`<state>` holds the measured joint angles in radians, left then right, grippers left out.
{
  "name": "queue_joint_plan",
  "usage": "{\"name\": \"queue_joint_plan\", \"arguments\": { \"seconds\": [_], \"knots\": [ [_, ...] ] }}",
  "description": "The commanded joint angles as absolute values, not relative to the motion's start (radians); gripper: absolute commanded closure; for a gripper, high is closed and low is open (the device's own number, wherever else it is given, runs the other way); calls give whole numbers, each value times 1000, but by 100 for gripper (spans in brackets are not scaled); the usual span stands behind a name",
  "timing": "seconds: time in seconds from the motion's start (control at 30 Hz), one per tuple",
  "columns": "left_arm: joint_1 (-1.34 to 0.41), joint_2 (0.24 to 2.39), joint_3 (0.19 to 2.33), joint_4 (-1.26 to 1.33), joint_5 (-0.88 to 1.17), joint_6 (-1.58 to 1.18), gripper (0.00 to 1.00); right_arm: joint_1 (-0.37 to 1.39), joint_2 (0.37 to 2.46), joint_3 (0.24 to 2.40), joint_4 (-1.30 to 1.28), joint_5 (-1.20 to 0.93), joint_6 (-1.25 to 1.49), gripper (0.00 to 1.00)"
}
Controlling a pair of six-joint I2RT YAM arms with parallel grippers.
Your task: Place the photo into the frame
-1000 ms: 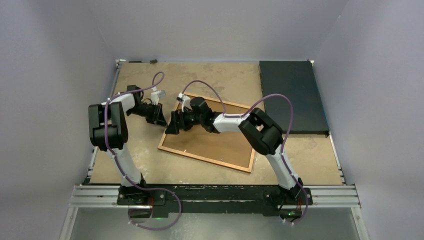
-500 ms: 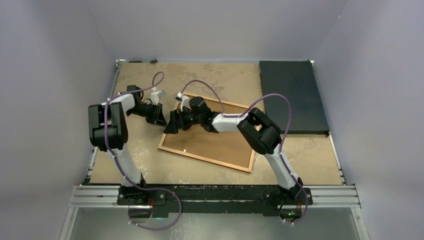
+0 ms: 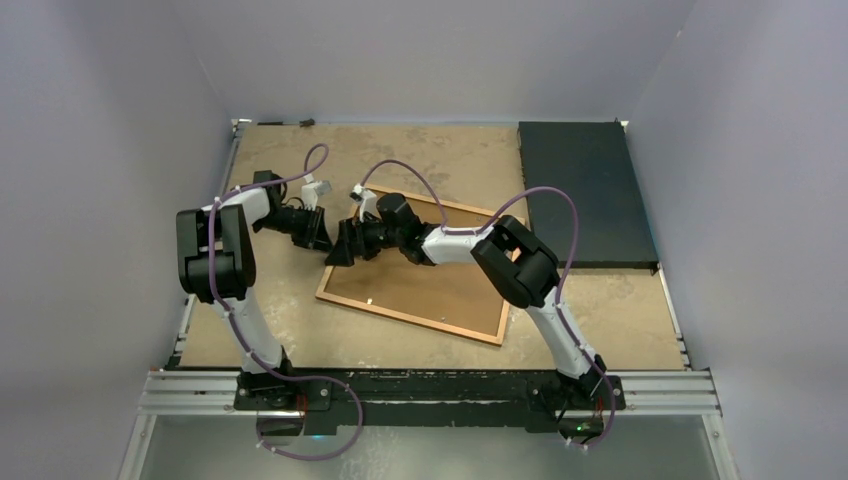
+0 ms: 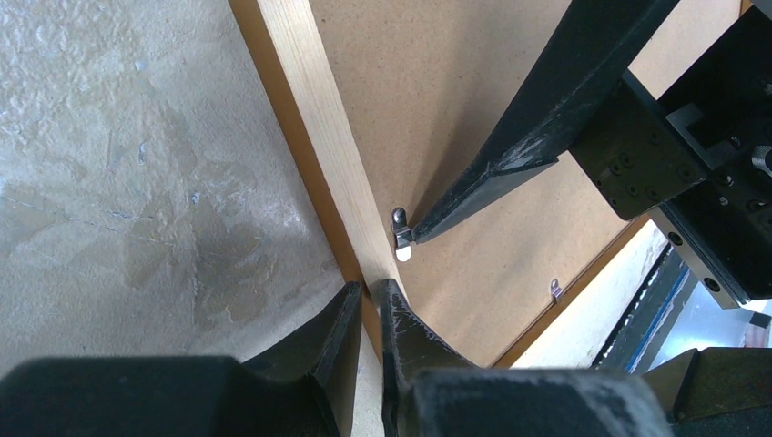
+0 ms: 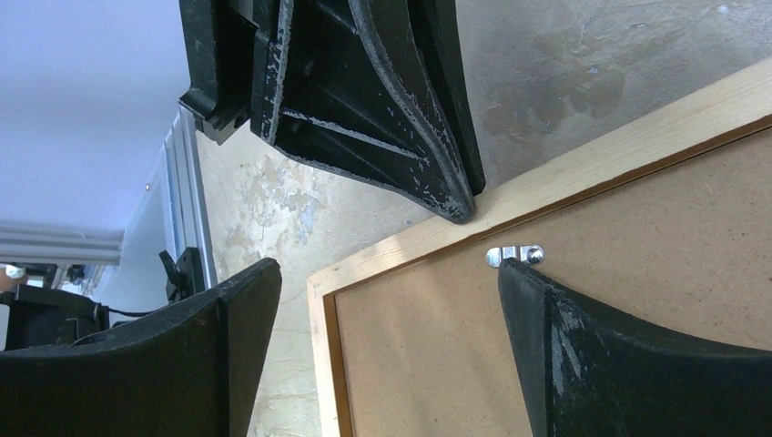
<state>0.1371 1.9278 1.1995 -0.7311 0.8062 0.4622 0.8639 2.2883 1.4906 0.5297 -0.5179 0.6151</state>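
Right fingers (image 5: 601,364) nudged left, spread over frame (image 3: 430,290) corner, left fingers (image 4: 405,341) closed.

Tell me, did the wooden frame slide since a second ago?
No. The frame lies just where it was, its near right corner in the same spot below the black slab.

pale lavender walls (image 3: 120,100) close in the worn, mottled tan table (image 3: 440,150) at nine, twelve and three o'clock. a flat black slab (image 3: 580,190) lies at two o'clock. a silver metal rail (image 3: 430,390) runs along six o'clock. the light is soft and even.
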Motion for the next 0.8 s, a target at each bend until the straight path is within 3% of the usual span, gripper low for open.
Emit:
{"name": "queue_joint_plan", "arguments": {
  "seconds": [0.0,0.77],
  "knots": [
    [130,1934,1174,-695,745,483,90,870,2292,1487,576,-500,640,9],
    [130,1943,1176,-711,747,495,90,894,2302,1446,655,-378,697,10]
  ]
}}
